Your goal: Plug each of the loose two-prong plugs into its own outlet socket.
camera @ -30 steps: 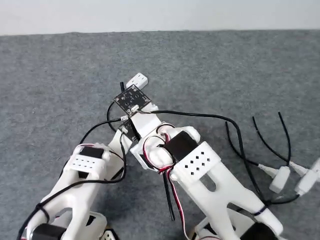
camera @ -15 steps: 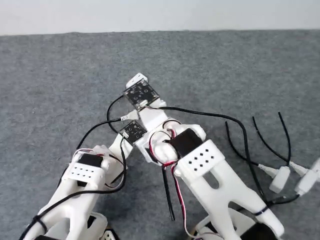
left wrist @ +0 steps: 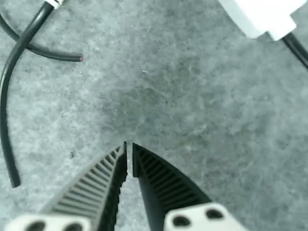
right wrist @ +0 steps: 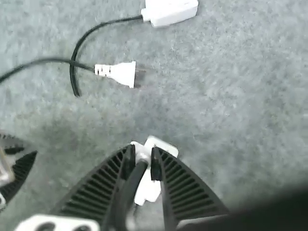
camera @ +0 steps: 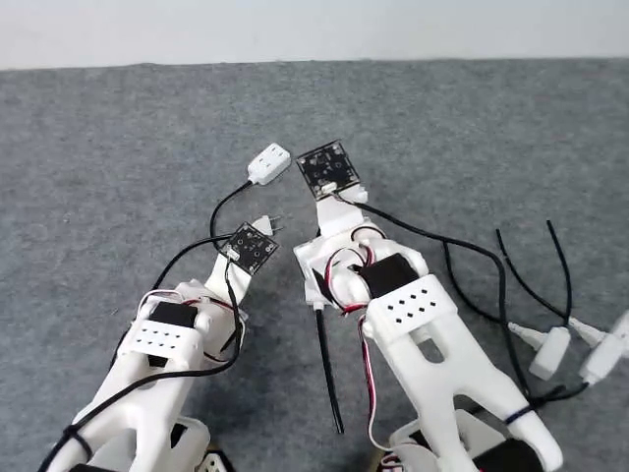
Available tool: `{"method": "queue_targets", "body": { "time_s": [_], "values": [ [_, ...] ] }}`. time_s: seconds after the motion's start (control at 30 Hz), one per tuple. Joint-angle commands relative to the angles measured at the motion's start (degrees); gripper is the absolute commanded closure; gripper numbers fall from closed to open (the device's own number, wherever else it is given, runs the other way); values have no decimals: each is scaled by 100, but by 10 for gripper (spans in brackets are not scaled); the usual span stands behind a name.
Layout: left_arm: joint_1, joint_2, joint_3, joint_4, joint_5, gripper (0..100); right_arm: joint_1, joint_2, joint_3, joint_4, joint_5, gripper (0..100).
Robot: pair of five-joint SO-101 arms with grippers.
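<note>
Right gripper (right wrist: 141, 153) clamps white connector (right wrist: 163, 148); plug (right wrist: 120, 73) ahead.

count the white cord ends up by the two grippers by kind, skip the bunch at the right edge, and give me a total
outlet socket, lying free: 2
two-prong plug, lying free: 1
white cord end clamped in the right gripper, plug or socket unclear: 1
total: 4
</note>
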Motion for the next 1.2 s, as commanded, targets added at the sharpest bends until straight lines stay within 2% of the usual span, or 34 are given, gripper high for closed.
{"method": "queue_targets", "body": {
  "time_s": [0.0, 0.63, 1.17],
  "values": [
    [-53, -132, -22, -149, 79, 987, 171, 13, 88, -338, -237, 991],
    [-53, -158, 31, -158, 70, 987, 374, 382, 615, -1103, -237, 991],
    [-62, -158, 31, -149, 53, 987, 400, 426, 615, -1103, -97, 991]
  ]
}}
